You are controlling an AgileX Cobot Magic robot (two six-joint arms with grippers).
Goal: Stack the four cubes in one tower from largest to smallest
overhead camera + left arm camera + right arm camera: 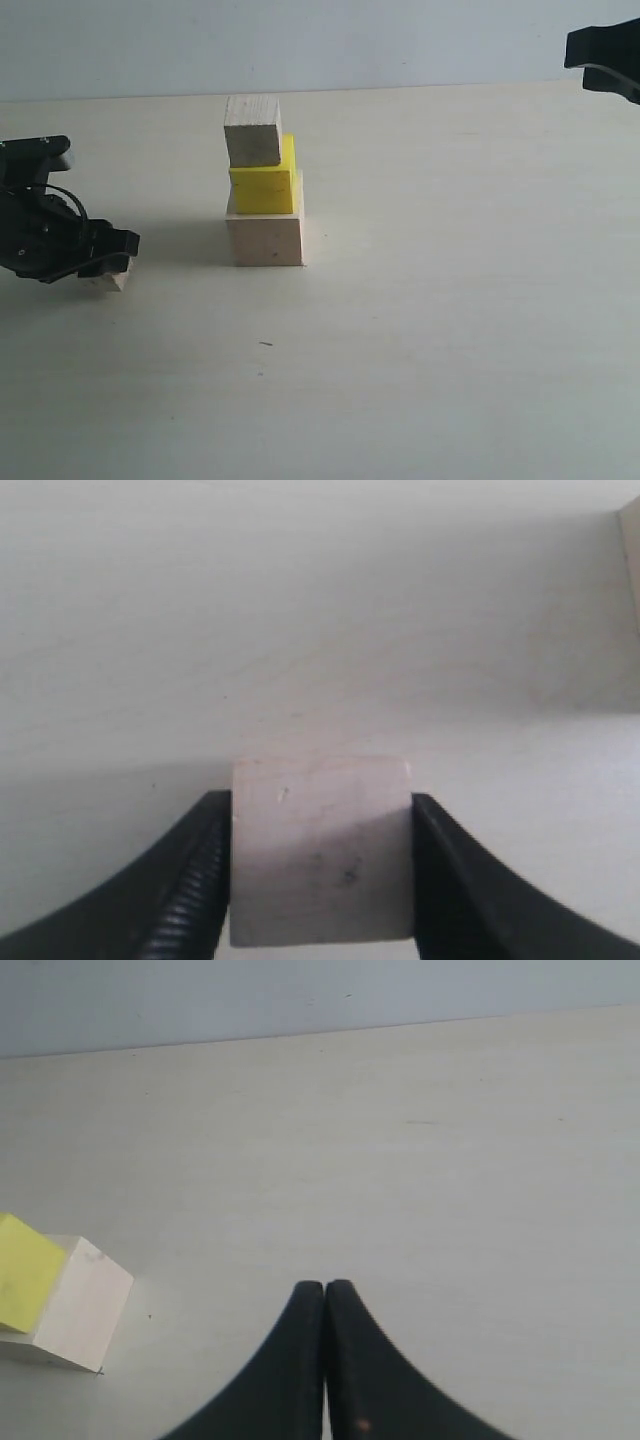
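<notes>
Three cubes stand stacked in the middle of the table: the largest pale wood cube (265, 237) at the bottom, the yellow cube (263, 186) on it, and a smaller pale wood cube (252, 130) on top, set slightly to the left. The smallest pale cube (111, 280) (320, 865) is low at the table on the left, between the fingers of my left gripper (116, 262) (320, 815), which touch both of its sides. At the upper right, away from the cubes, my right gripper (604, 62) (325, 1287) is shut and empty. The right wrist view shows the yellow cube (24, 1285) on the largest one (86, 1305).
The pale table (450, 300) stretches wide in front of and to the right of the stack. A light wall (400, 40) rises behind the table's far edge. A sliver of a pale cube (632, 550) shows at the edge of the left wrist view.
</notes>
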